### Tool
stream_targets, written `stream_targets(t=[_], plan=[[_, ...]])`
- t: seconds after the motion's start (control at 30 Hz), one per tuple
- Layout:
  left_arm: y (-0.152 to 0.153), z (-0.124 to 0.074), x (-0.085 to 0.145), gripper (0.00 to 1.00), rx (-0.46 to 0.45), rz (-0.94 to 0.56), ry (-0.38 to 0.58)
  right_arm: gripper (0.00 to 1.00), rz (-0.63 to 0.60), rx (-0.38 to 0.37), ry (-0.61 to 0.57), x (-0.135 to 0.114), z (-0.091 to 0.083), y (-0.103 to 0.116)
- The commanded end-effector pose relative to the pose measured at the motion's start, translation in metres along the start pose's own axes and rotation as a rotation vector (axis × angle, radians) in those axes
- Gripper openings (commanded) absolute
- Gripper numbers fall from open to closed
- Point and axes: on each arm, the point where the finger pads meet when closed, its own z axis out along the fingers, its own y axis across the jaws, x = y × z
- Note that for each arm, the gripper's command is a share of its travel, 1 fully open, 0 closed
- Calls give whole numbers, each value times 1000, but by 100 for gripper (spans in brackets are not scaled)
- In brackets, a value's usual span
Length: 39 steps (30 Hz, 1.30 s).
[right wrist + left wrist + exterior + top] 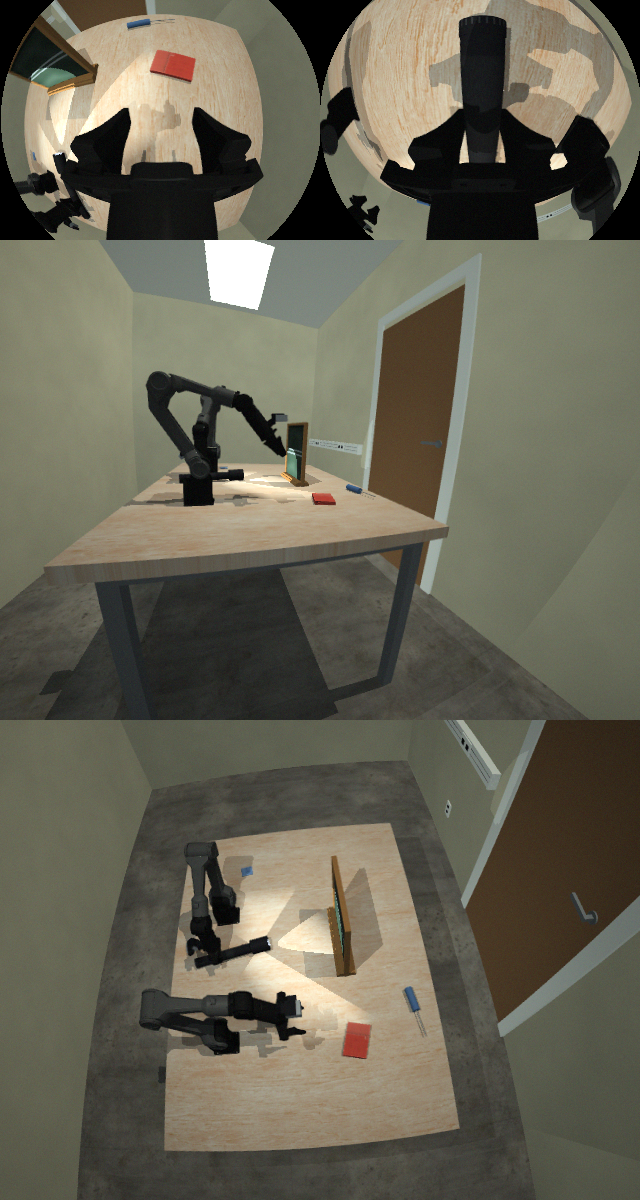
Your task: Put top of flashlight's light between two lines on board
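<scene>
Pale wood grain covers the counter; left gripper clamped on the flashlight, near side, right gripper apart, holding nothing. We judge the grasp step in hand; next wants a secure pinch, then a small adjustment of the beam against the two lines on the board, standing far. Flashlight black, slim-barrelled, wider-headed, lit lens facing the board.

Red notebook flat on table; blue-handled tool near; small blue piece well apart.
</scene>
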Motion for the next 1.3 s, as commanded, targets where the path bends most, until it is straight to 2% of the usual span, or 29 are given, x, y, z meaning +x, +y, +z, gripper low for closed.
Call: stream_targets(t=[0.0,0.37,0.43,0.87,0.93,1.27], plan=[[0,0,0,37,-1,0,0,100,0,0,-1,0,0,0],[0,0,0,37,0,0,0,100,-6,-8,-6,-2,1,3],[0,0,0,37,0,0,0,100,-18,-27,-23,-8,3,10],[0,0,0,37,0,0,0,100,-131,-222,-203,-65,23,90],[0,0,0,37,0,0,0,100,-131,-222,-203,-65,23,90],[0,0,0,37,0,0,0,100,-187,-338,-343,-97,30,157]])
